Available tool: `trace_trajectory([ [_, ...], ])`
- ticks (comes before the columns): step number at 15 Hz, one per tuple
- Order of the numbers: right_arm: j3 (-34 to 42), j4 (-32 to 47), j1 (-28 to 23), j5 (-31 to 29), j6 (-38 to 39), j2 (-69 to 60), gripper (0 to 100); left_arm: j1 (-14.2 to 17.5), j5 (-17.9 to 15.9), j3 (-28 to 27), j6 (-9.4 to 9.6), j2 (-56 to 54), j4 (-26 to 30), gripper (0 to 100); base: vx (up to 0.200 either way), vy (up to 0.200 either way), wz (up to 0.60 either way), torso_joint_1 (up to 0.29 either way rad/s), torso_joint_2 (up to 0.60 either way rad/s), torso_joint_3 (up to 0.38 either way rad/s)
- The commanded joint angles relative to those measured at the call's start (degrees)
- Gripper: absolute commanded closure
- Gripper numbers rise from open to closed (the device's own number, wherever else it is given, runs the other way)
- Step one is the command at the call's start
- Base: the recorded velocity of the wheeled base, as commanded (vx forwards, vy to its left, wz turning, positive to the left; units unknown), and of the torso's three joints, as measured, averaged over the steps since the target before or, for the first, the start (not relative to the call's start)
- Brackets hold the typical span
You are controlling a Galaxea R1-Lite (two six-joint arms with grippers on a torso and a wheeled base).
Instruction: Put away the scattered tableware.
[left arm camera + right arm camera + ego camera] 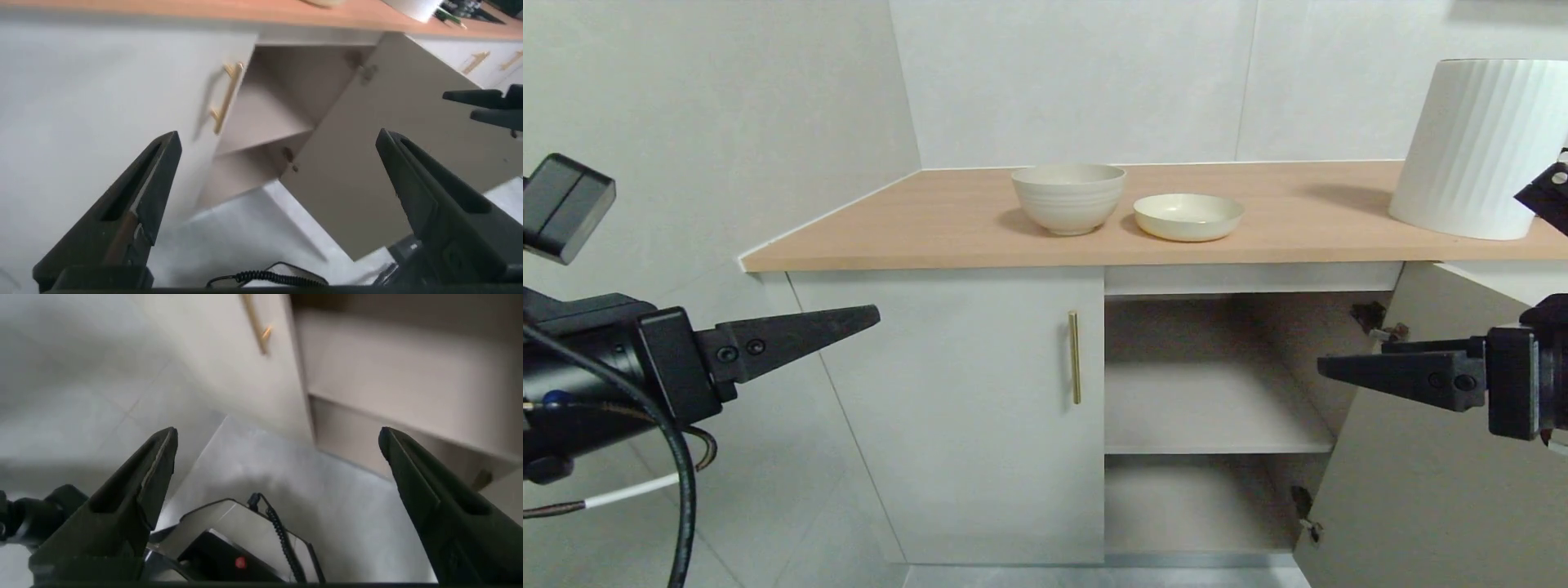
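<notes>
- We find the left pincer [862,318] low on the left, in front of the closed cupboard door [964,408]. Its fingers [147,196] are spread wide, with nothing between them.
- The right pincer [1331,367] hangs opposite, just in front of the swung-open door [1413,474]. Its fingers [139,490] are likewise wide apart and hold nothing.
- Both pincers sit below the edge of the table [890,237], well apart from the tableware. We judge them parked clear of the open bay, with the first pick not yet begun.
- The bowl [1068,198] stands upright on the table, roughly above the closed door's brass handle [1074,357]. It is deep and cream, with ribbed bands round the outside.
- The dish [1188,216] sits just beside the bowl, on the robot's right, with a small gap between them. It is shallow and pale cream with a plain rim, and nothing lies in it.
- The open bay shows a middle shelf [1209,416] and a lower shelf [1188,506], the likely home for both pieces.
- A tall white ribbed container [1478,147] stands at the table's right end, well apart from the dish.
</notes>
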Motion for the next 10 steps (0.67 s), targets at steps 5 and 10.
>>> trace_trajectory([
  [5, 1.1, -0.1, 0.0, 0.0, -1.3, -0.5, 0, 0.0, 0.0, 0.0, -0.03, 1.2, 0.0, 0, 0.200, 0.000, 0.00, 0.002, 0.00, 0.001],
  [10, 1.3, -0.2, 0.0, 0.0, -2.0, -0.7, 0, 0.0, 0.0, 0.0, -0.03, 1.0, -0.7, 0, 0.120, 0.000, 0.00, 0.001, 0.00, 0.004],
])
